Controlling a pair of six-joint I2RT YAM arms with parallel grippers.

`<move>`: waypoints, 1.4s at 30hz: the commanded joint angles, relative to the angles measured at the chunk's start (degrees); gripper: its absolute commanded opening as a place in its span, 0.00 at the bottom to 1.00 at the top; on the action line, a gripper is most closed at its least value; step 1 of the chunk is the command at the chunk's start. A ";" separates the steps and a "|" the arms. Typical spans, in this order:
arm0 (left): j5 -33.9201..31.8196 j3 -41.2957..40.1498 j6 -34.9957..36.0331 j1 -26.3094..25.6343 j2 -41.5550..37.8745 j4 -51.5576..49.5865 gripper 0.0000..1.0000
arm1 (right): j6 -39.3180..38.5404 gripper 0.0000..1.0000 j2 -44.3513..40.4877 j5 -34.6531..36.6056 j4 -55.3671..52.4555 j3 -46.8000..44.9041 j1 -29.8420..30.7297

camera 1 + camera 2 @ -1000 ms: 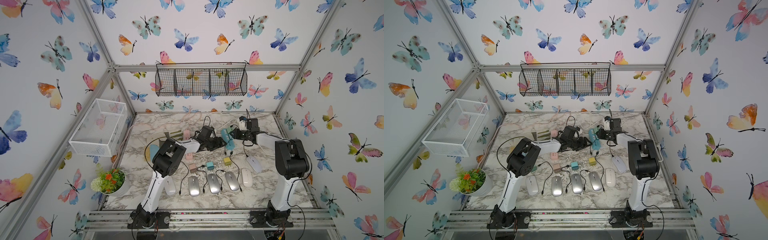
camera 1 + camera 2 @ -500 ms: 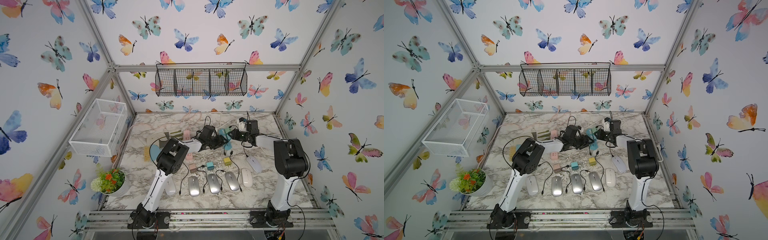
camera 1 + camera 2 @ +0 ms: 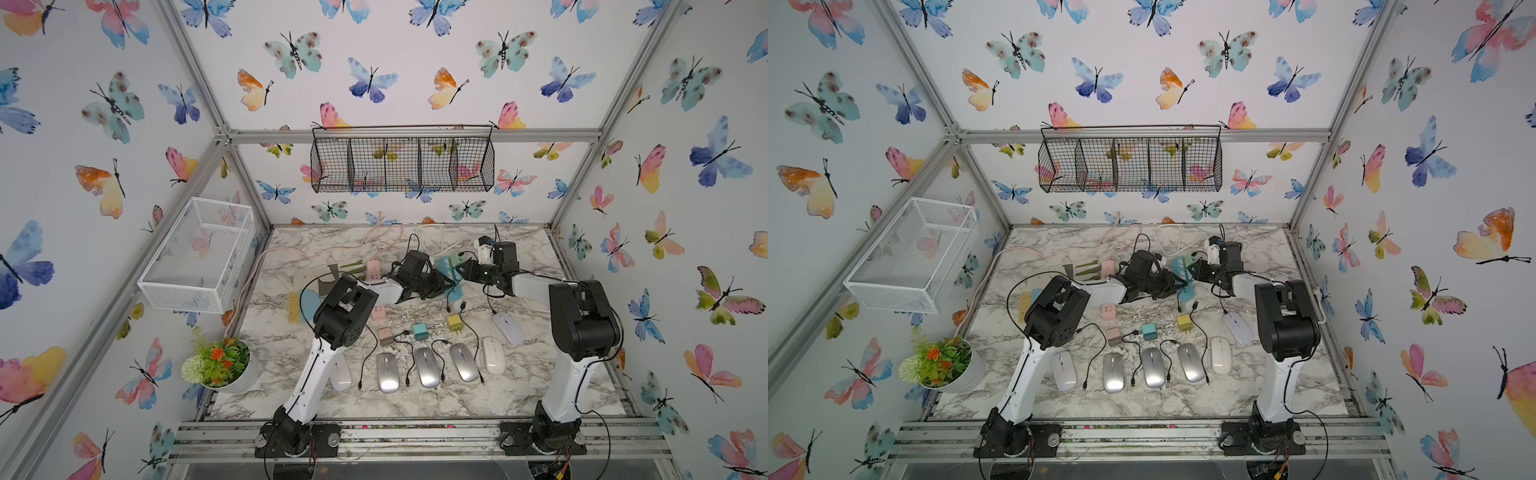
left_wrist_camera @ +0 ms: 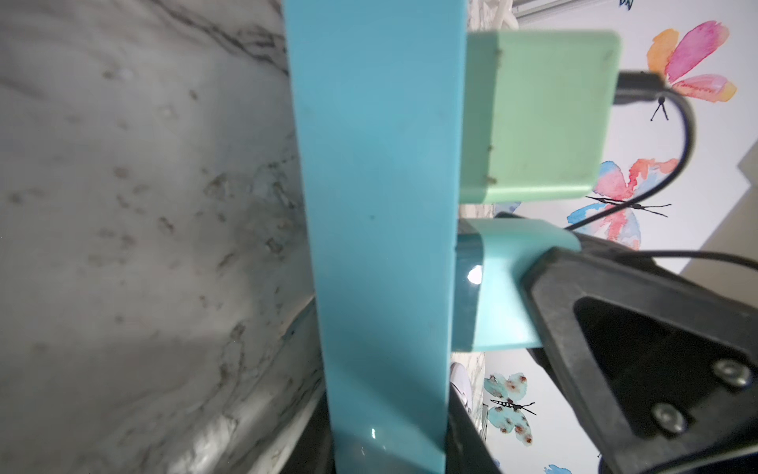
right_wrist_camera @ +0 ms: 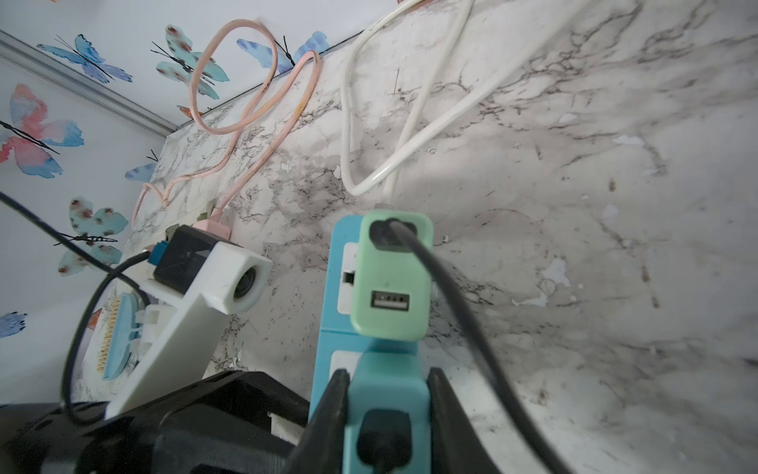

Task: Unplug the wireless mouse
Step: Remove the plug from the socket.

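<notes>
- The wireless mouse, a pale white plastic one [image 3: 508, 327], lies on the tabletop just beside the right arm. It is probably the one in question, since a thin lead seems to run from it up toward the grippers.
- A black cable [image 5: 383, 445] enters a teal cube-shaped USB charger [image 5: 385, 394]. The charger sits flush in a blue plastic power strip [image 4: 377, 205], next to a mint-green charger [image 5: 391, 283] with its own lead.
- The right gripper [image 5: 387, 385] is clamped narrowly on the teal charger, one finger on each side.
- The left gripper [image 4: 387, 435] has its jaws against the socket face and the back of the power strip, bracing it.
- Progress: both grips look set, but the teal charger is not yet out of its socket. The pull apart is what remains, so the task seems near its midpoint.
- On the grey-veined marble-pattern tabletop [image 3: 415, 407], a row of five silver and white mice [image 3: 426, 368] lies near the front, with loose coloured charger cubes [image 3: 420, 331] behind them.
- Around the table are butterfly-papered walls [image 3: 415, 62], a black wire basket [image 3: 403, 164] at the back, a white mesh basket [image 3: 199, 249] and a potted plant [image 3: 220, 365].
</notes>
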 commanded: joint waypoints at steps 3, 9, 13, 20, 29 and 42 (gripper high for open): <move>-2.42 -3.59 2.95 0.78 0.91 -4.10 0.01 | -2.73 0.02 -4.42 2.69 0.61 -4.22 0.19; -3.05 -4.42 3.04 1.18 0.82 -4.86 0.00 | 0.78 0.02 -4.04 1.19 1.92 -3.72 0.67; -3.29 -4.42 3.13 1.26 0.73 -5.58 0.00 | -3.15 0.02 -4.52 11.14 -4.85 -1.35 3.87; -3.50 -5.65 2.95 1.71 0.49 -5.44 0.00 | 6.74 0.02 -3.81 -5.17 7.16 -5.56 0.95; -3.84 -6.71 3.24 2.10 -0.06 -5.42 0.00 | 6.05 0.02 -5.67 -2.34 5.87 -6.63 1.32; -4.12 -6.88 3.13 2.14 0.11 -5.77 0.00 | 5.83 0.02 -6.41 -0.45 3.83 -6.39 3.62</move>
